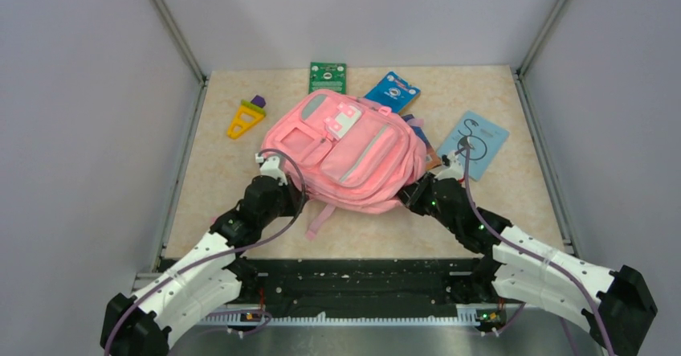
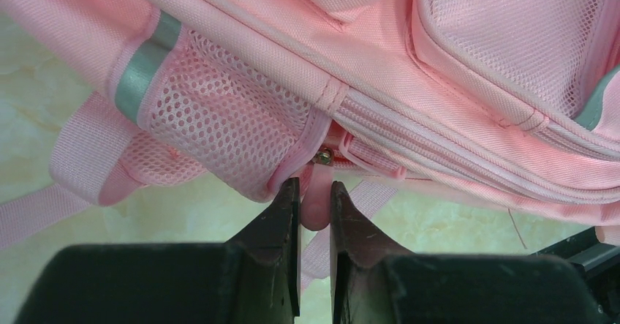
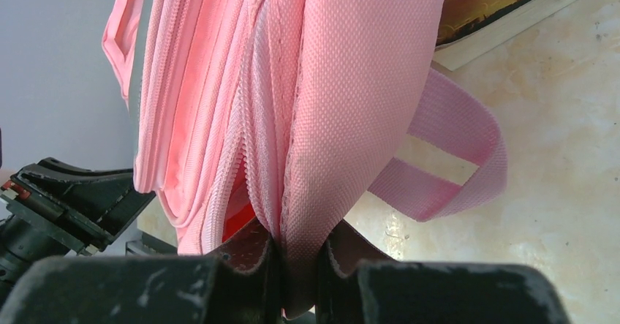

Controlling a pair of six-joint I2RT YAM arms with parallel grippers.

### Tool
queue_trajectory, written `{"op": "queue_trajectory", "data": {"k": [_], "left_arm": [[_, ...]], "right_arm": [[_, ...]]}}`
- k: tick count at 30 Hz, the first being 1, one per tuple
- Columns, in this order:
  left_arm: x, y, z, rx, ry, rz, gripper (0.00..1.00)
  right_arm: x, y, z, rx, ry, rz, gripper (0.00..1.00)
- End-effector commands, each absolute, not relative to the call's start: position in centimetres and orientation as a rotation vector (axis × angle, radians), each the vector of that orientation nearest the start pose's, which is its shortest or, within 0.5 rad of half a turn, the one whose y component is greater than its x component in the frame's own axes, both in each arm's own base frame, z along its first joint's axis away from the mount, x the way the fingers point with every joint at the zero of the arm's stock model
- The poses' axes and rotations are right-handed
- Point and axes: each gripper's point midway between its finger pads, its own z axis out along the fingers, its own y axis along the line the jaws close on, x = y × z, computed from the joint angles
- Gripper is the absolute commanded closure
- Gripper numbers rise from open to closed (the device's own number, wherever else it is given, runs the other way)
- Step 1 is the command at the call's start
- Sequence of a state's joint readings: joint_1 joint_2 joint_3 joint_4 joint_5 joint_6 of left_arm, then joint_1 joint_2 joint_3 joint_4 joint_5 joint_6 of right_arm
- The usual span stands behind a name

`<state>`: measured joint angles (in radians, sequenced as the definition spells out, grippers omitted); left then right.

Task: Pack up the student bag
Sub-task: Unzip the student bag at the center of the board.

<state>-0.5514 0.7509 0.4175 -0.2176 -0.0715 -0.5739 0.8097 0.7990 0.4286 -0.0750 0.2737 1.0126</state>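
Fabric of the student bag [image 1: 345, 151], lying on the counter [image 1: 217, 187], looks soft and light, so it should sag wherever it is lifted. The right hand [image 3: 296, 254] is clenched on a fold of its edge, and the left hand [image 2: 315, 207] pinches the pink zipper pull [image 2: 316, 196], probably a good hold for opening.
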Motion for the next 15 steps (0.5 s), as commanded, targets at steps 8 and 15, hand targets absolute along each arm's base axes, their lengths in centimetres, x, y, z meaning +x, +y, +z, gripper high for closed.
{"op": "queue_trajectory", "data": {"k": [8, 15], "left_arm": [[22.6, -17.3, 15.3, 0.187, 2.035, -0.688, 0.40], [21.5, -22.0, 20.6, 0.401, 1.868, -0.743, 0.33]], "right_arm": [[24.1, 20.6, 17.3, 0.403, 1.924, 0.846, 0.88], [23.7, 19.1, 15.5, 0.403, 1.968, 0.740, 0.41]]}}
